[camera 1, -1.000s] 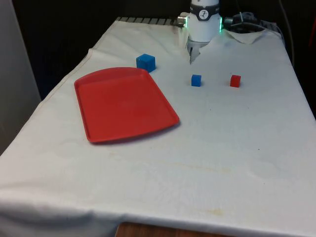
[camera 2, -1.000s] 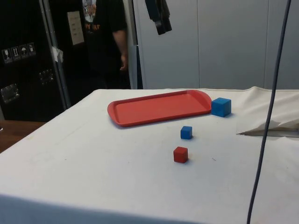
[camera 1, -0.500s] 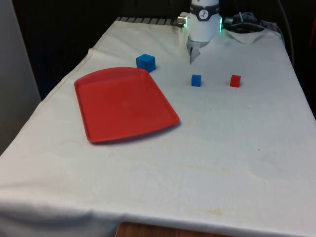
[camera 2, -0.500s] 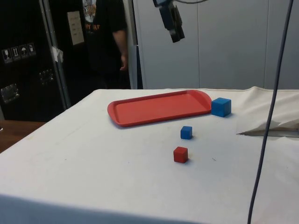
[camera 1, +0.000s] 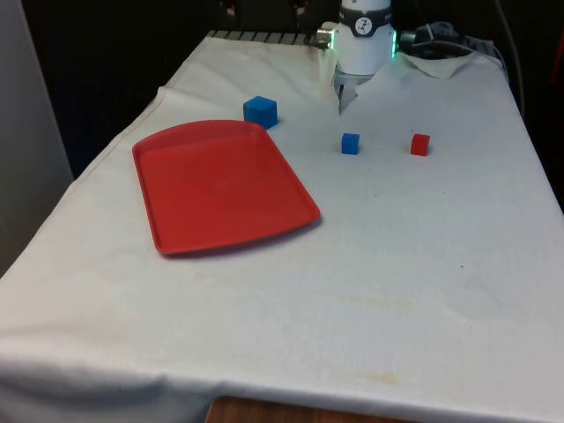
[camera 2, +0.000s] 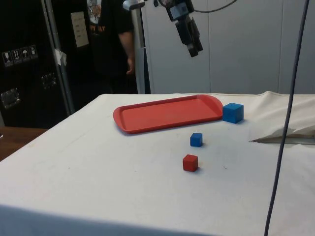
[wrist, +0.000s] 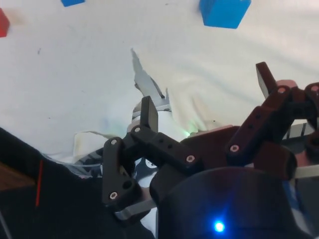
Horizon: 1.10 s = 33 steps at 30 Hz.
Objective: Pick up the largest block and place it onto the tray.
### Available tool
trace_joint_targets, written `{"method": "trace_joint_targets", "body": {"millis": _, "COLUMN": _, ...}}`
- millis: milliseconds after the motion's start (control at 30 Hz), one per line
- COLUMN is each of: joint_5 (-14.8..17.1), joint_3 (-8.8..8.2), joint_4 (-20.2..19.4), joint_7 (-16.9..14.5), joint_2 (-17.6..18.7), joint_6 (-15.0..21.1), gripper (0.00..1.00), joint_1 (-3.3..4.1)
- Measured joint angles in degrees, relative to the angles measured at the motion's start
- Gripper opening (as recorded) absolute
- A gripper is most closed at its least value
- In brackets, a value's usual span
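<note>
The largest block, a blue cube (camera 1: pixel 260 111) (camera 2: pixel 233 112), rests on the cloth just beyond the far corner of the red tray (camera 1: pixel 220 185) (camera 2: pixel 170 113). The tray lies flat and bare. My gripper (camera 2: pixel 194 49) hangs high above the table, over the tray's far end and near the blue cube, tilted. In the wrist view my gripper (wrist: pixel 205 94) is open with nothing between the fingers (wrist: pixel 148 113), and the blue cube (wrist: pixel 224 11) lies well below it.
A small blue block (camera 1: pixel 351 143) (camera 2: pixel 196 139) and a small red block (camera 1: pixel 419 144) (camera 2: pixel 190 162) sit to the front view's right of the tray. A cloth fold (camera 2: pixel 285 135) bunches near the robot's base. A cable (camera 2: pixel 285 123) hangs down. A person (camera 2: pixel 113 44) stands behind the table.
In the side view my gripper has come down and moved towards the big blue cube. The blocks and tray have not moved.
</note>
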Motion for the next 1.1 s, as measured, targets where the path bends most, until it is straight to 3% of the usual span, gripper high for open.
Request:
{"method": "trace_joint_targets", "body": {"millis": 767, "joint_5": 0.1, "joint_3": -0.46, "joint_4": -3.8, "joint_7": 0.8, "joint_2": 7.3, "joint_6": 6.8, "gripper": 1.00, "joint_1": -0.17}}
{"method": "trace_joint_targets", "body": {"millis": 1100, "joint_5": -0.2, "joint_3": -2.06, "joint_4": -4.8, "joint_7": 0.2, "joint_2": 9.9, "joint_6": 8.7, "gripper": 1.00, "joint_1": -0.52}}
